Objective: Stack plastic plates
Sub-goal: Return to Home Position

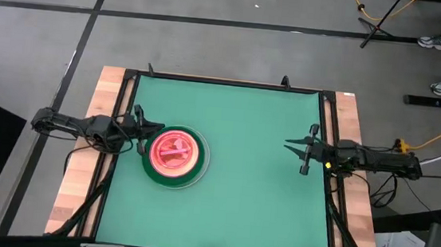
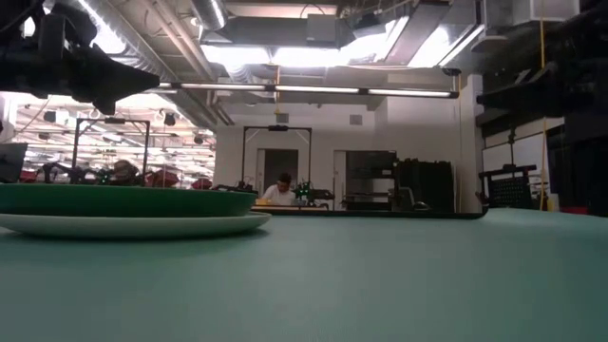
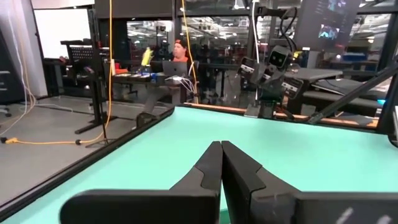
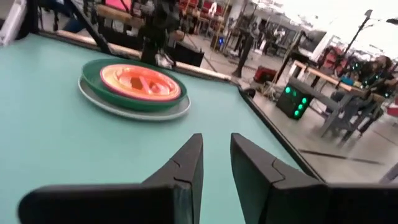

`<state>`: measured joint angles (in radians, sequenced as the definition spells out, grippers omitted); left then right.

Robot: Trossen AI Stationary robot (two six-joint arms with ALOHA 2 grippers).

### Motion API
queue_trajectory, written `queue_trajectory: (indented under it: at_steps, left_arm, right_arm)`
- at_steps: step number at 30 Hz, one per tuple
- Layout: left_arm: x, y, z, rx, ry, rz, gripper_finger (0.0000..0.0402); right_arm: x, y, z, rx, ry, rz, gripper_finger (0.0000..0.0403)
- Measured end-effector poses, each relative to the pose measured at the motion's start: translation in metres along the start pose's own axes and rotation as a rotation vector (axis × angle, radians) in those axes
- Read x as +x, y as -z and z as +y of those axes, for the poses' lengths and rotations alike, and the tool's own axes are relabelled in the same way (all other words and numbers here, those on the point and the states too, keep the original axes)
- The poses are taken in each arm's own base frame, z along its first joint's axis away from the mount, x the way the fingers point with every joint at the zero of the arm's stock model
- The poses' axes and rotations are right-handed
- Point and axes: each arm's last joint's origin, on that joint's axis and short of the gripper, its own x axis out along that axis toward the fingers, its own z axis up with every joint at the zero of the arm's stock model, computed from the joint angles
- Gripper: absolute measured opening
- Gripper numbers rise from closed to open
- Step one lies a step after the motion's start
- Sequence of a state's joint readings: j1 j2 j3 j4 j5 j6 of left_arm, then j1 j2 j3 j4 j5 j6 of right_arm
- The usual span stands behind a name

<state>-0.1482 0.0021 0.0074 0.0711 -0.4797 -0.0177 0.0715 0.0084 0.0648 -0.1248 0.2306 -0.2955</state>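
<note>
We judged the stacking done. The plastic plates (image 1: 174, 154) sat as one pile on the tabletop (image 1: 254, 198), toward 9 o'clock from its middle. The white plate (image 2: 142, 225) lay lowest, the dark green plate (image 2: 123, 199) on it, and the pink plate (image 4: 138, 79) uppermost, as far as we could tell. What remained was bringing both arms home.

The left hand (image 3: 221, 148) sat just beside the pile's rim, at about its 10 o'clock. We thought the sound way was to lift it first and only then draw it off toward 9 o'clock, so that no finger could nudge the pile. Its fingers were pressed together and held nothing.

The right hand (image 4: 216, 140) waited well apart near the 3 o'clock edge. Its fingers stood a narrow gap apart, empty and touching no plate.
</note>
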Motion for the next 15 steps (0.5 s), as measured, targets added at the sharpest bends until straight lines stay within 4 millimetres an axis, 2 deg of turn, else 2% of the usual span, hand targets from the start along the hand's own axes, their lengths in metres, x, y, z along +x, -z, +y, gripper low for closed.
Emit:
queue_trajectory:
  at_steps: [15]
  left_arm:
    - [0.0,0.0001,-0.0001,0.002,0.003,0.001,0.0]
  right_arm:
    - [0.0027,0.0007,0.004,-0.207,-0.077,-0.081,0.0076]
